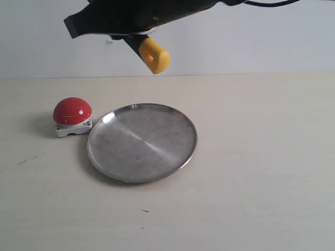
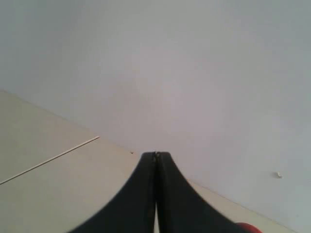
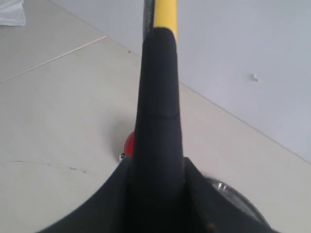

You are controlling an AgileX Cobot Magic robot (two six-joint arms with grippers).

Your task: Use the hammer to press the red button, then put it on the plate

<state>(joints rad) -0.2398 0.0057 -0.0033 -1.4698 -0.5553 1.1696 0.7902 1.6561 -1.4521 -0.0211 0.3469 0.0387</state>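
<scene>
My right gripper (image 1: 132,35) hangs high over the table, above the far rim of the plate, shut on the hammer (image 1: 154,54). The hammer's yellow end sticks out below the gripper, and its head is hidden. In the right wrist view the black handle (image 3: 156,97) runs out from the shut gripper (image 3: 156,167) to a yellow part at the frame's edge. The red button (image 1: 72,110) sits on its white base left of the silver plate (image 1: 141,141), apart from it. A sliver of the red button (image 3: 128,143) and the plate's rim (image 3: 233,193) show past the handle. My left gripper (image 2: 156,154) is shut on nothing.
The pale table (image 1: 261,157) runs wide to the right and front of the plate, with a plain white wall (image 1: 251,42) behind it. A small dark speck (image 1: 145,211) lies near the front edge. The left arm does not show in the exterior view.
</scene>
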